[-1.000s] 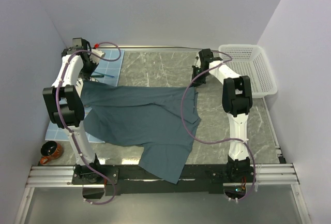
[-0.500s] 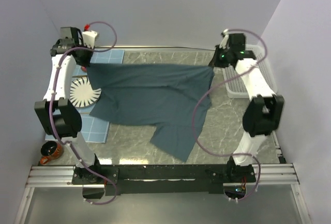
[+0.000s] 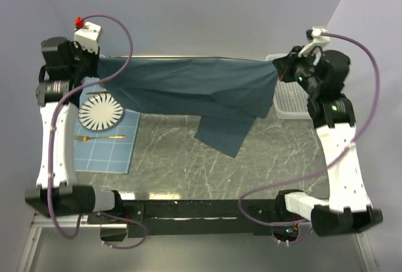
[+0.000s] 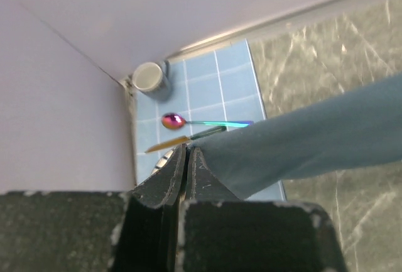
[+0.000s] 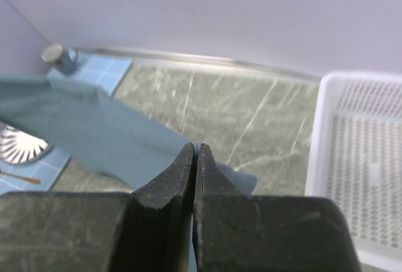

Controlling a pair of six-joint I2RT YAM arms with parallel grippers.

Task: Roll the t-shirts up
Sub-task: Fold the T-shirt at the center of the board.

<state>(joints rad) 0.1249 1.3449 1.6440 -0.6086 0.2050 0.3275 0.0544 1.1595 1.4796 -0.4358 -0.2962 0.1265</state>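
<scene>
Both arms are reaching high, with the shirt (image 3: pixel 188 87) strung between them like washing on a line, over the far half of the table (image 3: pixel 188 171). The left gripper (image 4: pixel 186 152) is pinched right down on one end of the cloth. The right gripper (image 5: pixel 193 149) is squeezed just as tight on the other end, and fabric shows just behind its tips. The top edge runs fairly taut from left to right. Below it the cloth sags, and one long flap droops toward the middle of the table. From here I can't tell whether its tip touches the stone.

Down on the left, the striped plate (image 3: pixel 100 112) sits on the blue mat (image 3: pixel 107 156) beside a thin utensil, and the left end of the shirt hangs just above it. A mug (image 4: pixel 149 77) sits at the mat's far corner, and a spoon lies nearer the plate. The white basket (image 3: pixel 289 112) is on the right, close under the right gripper.

No rolling has begun, I'd say. This looks like the shake-out and spread step before it. The next move calls for bringing both ends down together, keeping the edge stretched, so the cloth lands flat on bare stone between mat and basket. The drooping flap will likely fold under unless it's dragged out smooth as it settles.
</scene>
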